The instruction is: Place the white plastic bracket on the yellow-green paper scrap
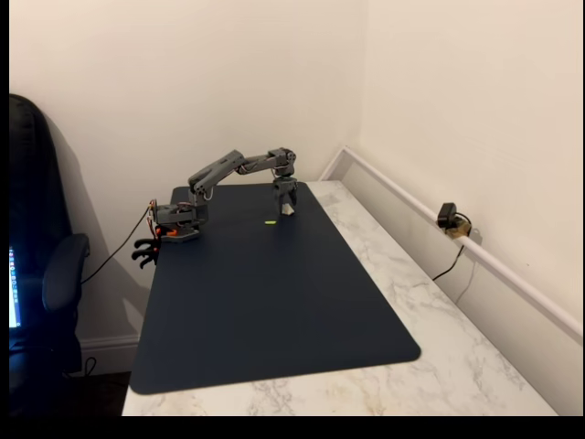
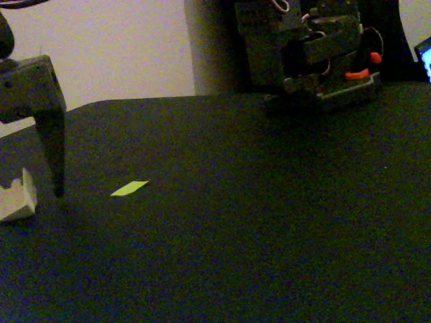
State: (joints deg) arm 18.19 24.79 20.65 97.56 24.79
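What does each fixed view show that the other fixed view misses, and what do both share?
In a fixed view: the whole arm, the marble table, a chair and a small camera on the wall rail. In a fixed view, close up: the white plastic bracket with its notched shape, and a grey finger standing beside it. In both fixed views: the dark mat, with the yellow-green paper scrap lying apart from the bracket.

Grey SO-100 arm on a dark desk mat

The arm [image 1: 239, 166] is matte grey plastic in blocky links; its base [image 2: 316, 50] carries orange clips and thin white wires, a black cable trails left of the base, and the gripper [image 1: 287, 207] has a long, grey, tapered finger [image 2: 54, 151].
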